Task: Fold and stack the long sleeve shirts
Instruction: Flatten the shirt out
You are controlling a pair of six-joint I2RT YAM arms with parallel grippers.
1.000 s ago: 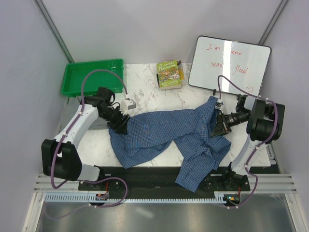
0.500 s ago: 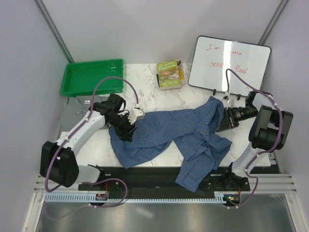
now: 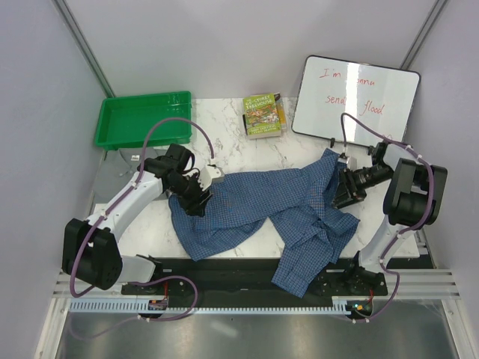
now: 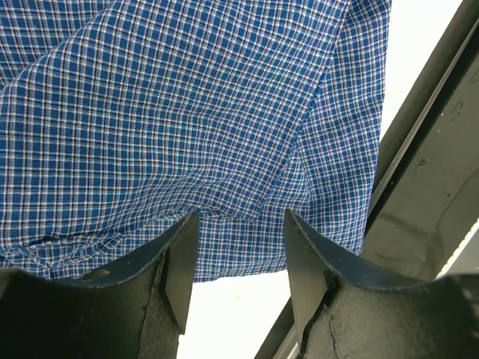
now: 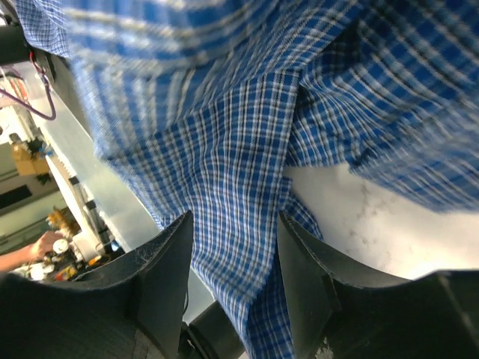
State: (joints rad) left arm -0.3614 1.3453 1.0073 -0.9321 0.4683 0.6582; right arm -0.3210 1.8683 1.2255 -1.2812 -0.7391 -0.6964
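Right claw [image 3: 339,197] nearer rumpled blue shirt [image 3: 254,203]

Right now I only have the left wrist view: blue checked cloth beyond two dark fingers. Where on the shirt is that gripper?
Observer: The top view shows the left gripper at the left edge of the shirt, which lies crumpled across the table.
Operator: And the other arm?
Observer: The right gripper is at the shirt's right side; its wrist view shows its fingers apart, cloth showing between them.
Operator: Anything else out there?
Observer: A green tray far left, a book and a whiteboard along the far edge.
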